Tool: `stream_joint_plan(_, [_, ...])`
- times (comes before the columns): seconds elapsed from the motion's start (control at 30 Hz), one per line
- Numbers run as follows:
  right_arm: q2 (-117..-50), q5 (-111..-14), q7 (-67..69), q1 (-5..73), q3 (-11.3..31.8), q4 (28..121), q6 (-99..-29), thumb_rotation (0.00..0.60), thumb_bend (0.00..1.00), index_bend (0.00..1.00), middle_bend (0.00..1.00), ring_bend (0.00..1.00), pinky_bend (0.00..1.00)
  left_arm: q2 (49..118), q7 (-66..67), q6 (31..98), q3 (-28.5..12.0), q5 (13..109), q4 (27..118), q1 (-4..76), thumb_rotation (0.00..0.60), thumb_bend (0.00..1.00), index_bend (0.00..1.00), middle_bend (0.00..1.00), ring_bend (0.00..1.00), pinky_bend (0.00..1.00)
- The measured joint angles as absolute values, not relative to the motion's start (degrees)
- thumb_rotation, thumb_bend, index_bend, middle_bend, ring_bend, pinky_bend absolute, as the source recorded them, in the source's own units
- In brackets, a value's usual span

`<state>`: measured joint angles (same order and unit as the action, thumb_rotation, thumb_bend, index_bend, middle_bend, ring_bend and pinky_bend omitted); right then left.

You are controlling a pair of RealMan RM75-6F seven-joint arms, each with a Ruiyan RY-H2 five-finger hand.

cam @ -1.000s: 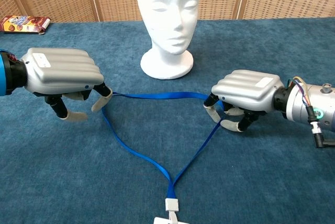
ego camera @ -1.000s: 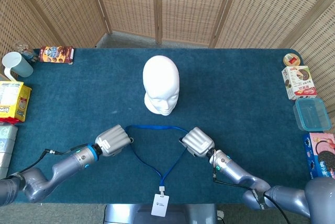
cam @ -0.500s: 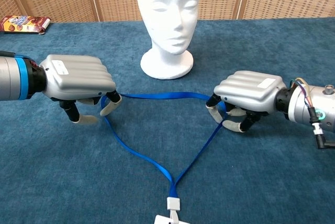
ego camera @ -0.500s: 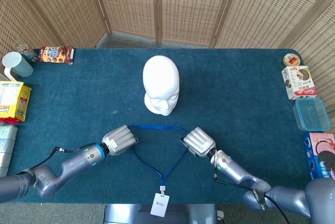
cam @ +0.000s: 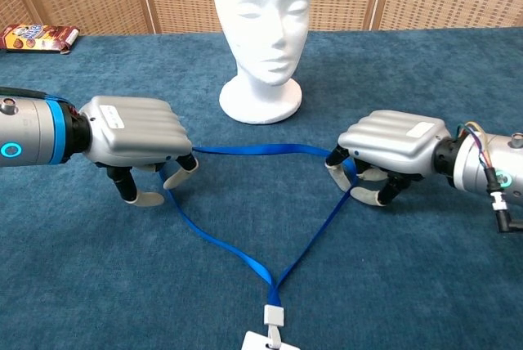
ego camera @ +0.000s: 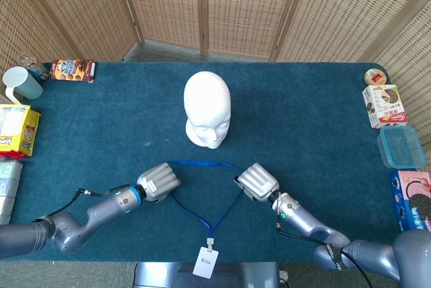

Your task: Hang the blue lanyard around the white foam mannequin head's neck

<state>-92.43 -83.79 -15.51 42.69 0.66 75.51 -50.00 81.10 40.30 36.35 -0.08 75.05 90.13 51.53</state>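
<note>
Across the whole scene runs one teal table (ego camera: 303,120), backed at the far side by wicker screens (ego camera: 202,5). One white foam head (ego camera: 207,108) stands upright near the middle of the cloth, face turned to the near edge. Two arms reach in from the near side, one per side. On the left, the left hand (cam: 137,133) sits knuckles-up just above the cloth with its fingers curled down around the left corner of the lanyard (cam: 245,152); whether they actually pinch the strap cannot be told. On the right, the right hand (cam: 392,145) is likewise knuckles-up, fingers curled under and clamped on the strap's right corner. That one blue lanyard lies flat on the cloth near of the head and apart from it, spread as a triangle: a straight run between the two hands, then two sides meeting at a clip toward the near edge, where one white badge (ego camera: 205,262) hangs over the table's rim. Along the left edge sit one pale blue cup (ego camera: 20,83), one brown snack pack (ego camera: 73,70) and one yellow box (ego camera: 16,130). Along the right edge sit two cookie boxes, one far (ego camera: 385,105) and one near (ego camera: 412,200), with one clear tub (ego camera: 402,147) between them.
</note>
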Motion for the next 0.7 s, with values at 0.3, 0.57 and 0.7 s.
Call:
stream_joint_plan(0.3, [-92.53, -83.87, -15.23, 42.69, 0.75, 75.22, -49.93, 0.600, 0.51, 0.58, 1.00, 1.00, 1.00, 82.36, 41.81, 37.53, 0.47, 72.58, 89.73, 52.75, 0.476, 0.37, 0.51, 1.00, 1.00, 1.00])
stream_joint_plan(0.57, [-92.65, -83.86, -14.95, 42.65, 0.81, 75.01, -49.89, 0.600, 0.51, 0.58, 1.00, 1.00, 1.00, 82.66, 42.05, 37.75, 0.93, 71.64, 89.55, 53.70, 0.463, 0.36, 0.51, 1.00, 1.00, 1.00])
stream_joint_plan(0.7, [-92.71, -83.90, -14.83, 42.62, 0.85, 74.81, -49.94, 0.600, 0.51, 0.58, 1.00, 1.00, 1.00, 82.92, 42.71, 37.61, 1.27, 70.29, 89.28, 54.22, 0.459, 0.36, 0.50, 1.00, 1.00, 1.00])
